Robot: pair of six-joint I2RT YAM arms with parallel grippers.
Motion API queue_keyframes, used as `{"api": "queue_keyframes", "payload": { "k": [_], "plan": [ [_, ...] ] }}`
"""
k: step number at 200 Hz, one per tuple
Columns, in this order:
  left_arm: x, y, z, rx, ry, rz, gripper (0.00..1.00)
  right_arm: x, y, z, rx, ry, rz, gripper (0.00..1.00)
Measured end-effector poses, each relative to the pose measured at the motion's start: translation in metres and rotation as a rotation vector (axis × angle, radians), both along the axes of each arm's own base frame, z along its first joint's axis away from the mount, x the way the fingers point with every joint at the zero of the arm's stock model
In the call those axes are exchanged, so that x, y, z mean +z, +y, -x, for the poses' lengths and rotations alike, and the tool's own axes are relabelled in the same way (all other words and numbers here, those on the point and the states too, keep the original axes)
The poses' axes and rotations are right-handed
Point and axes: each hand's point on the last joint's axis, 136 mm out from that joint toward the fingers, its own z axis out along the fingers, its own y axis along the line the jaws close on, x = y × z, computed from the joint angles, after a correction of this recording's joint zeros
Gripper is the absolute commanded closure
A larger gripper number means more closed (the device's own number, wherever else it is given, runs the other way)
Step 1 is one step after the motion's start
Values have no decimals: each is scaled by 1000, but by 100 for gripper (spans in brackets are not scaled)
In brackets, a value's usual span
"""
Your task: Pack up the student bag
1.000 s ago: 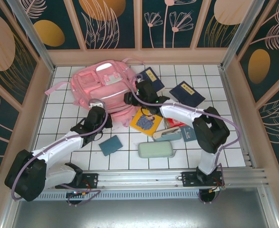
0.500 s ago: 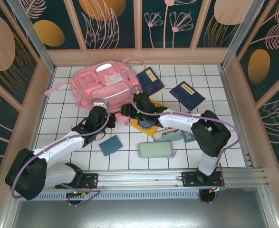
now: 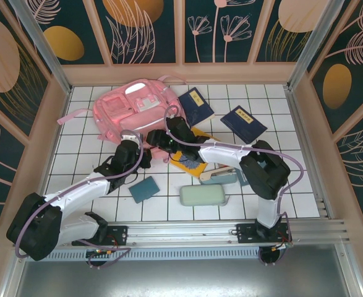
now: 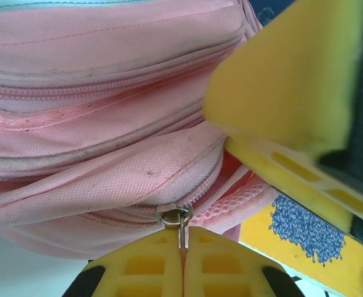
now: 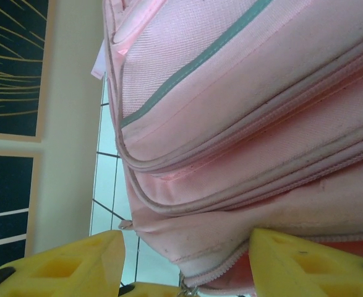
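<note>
- The student bag [image 3: 135, 111] lay flat toward the table's far-left corner, front pockets up and its near edge facing the arms.
- The left gripper [image 4: 182, 247] was at that near edge with its fingers pressed together on the zipper pull [image 4: 174, 216]. I judged this a grip made to drag the zip along and open the bag.
- The right gripper [image 5: 187, 247] hung just beside it with its fingers spread wide and nothing between them, probably ready to pin or lift the fabric so the zip could run.
- Nothing was packed yet. A yellow book [image 3: 190, 162] sat just right of the bag, two navy books [image 3: 243, 122] lay further right, and a teal notebook [image 3: 144, 188] and a pale green case [image 3: 203, 195] were near the front edge.
- The table [image 3: 80, 163] was white gridded tile, walled in by dark panels [image 3: 144, 31] painted with leaves and golden ovals.
</note>
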Motion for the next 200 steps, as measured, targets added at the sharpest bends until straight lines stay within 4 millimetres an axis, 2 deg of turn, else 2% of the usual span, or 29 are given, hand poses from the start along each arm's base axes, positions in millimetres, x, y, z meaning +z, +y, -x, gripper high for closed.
{"api": "queue_keyframes", "payload": {
  "k": [21,70,102,151,193,200],
  "plan": [
    [-5,2,3,-2,7,-8,100,-9,2,2,-8,39,-3,44],
    [-5,3,4,-5,1,-17,100,-17,6,2,-48,110,-39,42],
    [-9,6,6,-1,6,-25,100,-24,6,5,-77,154,-62,38],
    [-12,8,10,-3,9,-28,100,-30,9,3,-93,202,-88,40],
    [-13,12,9,15,5,-39,100,-40,20,-5,-80,246,-84,60],
    [-13,12,8,17,5,-39,100,-42,21,-5,-79,252,-81,70]
  ]
}}
